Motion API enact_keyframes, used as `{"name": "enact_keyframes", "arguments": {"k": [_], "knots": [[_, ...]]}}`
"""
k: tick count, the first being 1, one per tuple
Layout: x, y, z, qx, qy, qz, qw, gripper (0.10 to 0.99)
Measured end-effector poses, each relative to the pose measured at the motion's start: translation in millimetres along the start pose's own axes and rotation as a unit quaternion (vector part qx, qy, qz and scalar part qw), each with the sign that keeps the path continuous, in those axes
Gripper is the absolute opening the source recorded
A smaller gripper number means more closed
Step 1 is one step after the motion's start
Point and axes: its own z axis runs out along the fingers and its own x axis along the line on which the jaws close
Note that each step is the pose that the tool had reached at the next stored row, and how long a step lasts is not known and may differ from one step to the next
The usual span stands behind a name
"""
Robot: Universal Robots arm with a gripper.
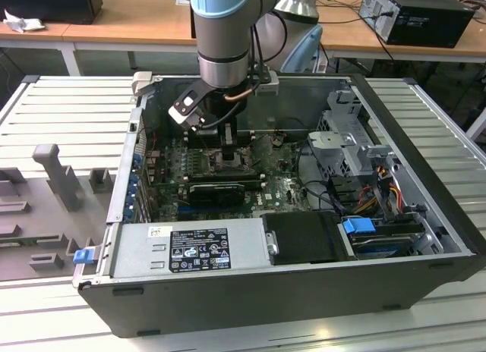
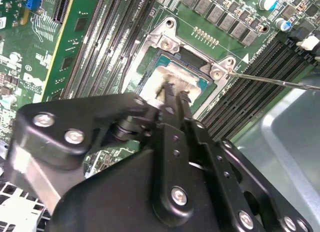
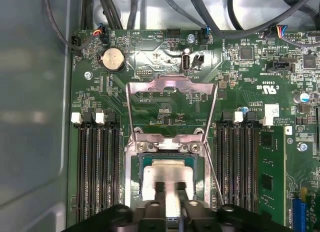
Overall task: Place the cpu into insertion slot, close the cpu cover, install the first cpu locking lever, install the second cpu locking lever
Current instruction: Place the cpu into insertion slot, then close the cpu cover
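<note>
Two fingertips (image 3: 160,188) of my gripper (image 3: 170,188), narrowly apart, rest on the cpu (image 3: 167,169) in the insertion slot (image 3: 134,178). The cpu cover (image 3: 172,85) lies folded back for access.

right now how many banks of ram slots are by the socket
2. One bank lies beside the slot, the other on its opposite side. Part of each is hidden.
</note>
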Motion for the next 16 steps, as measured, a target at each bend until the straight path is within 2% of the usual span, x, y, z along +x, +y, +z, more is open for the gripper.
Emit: {"name": "enact_keyframes", "arguments": {"k": [1,16], "knots": [[0.0,0.0,-0.4,0.0001,-0.0001,0.0,1.0,0.106],[0.1,0.4,-6.6,0.0001,-0.0007,0.0,1.0,0.106]]}}
